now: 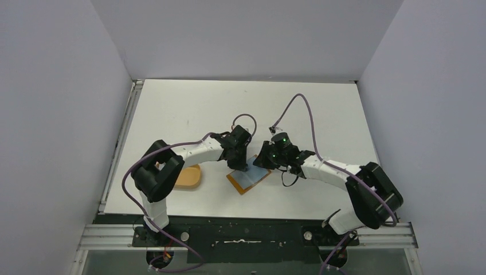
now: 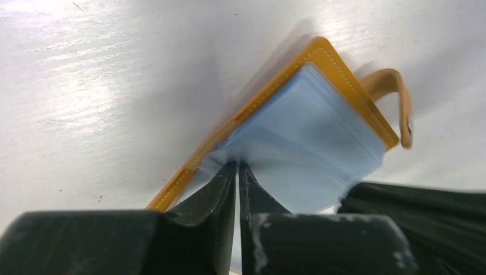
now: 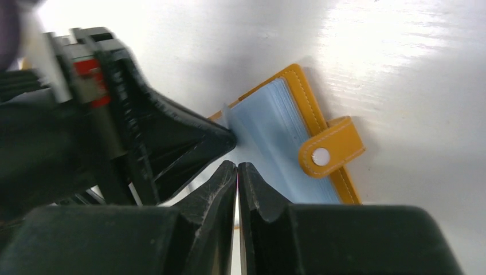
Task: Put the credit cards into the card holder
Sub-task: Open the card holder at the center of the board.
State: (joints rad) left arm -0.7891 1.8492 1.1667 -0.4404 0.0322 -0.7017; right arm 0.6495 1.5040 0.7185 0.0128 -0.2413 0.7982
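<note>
The card holder [image 1: 247,179] lies open on the white table, with a tan-orange rim [image 2: 321,63] and a stack of pale blue sleeves [image 2: 309,137] facing up. Its closure tab [image 3: 332,149] sticks out at one side. My left gripper [image 2: 238,164] is shut, its tips over the blue sleeves. My right gripper [image 3: 236,164] is shut with nothing visible between its fingers, its tips over the same sleeves, close to the left fingers [image 3: 189,137]. A thin pale edge [image 3: 224,114] stands by the left tips. No credit cards show clearly.
An orange oval tray [image 1: 189,177] sits left of the card holder, partly behind the left arm. Both arms meet over the middle of the table's near half. White walls enclose the table on three sides.
</note>
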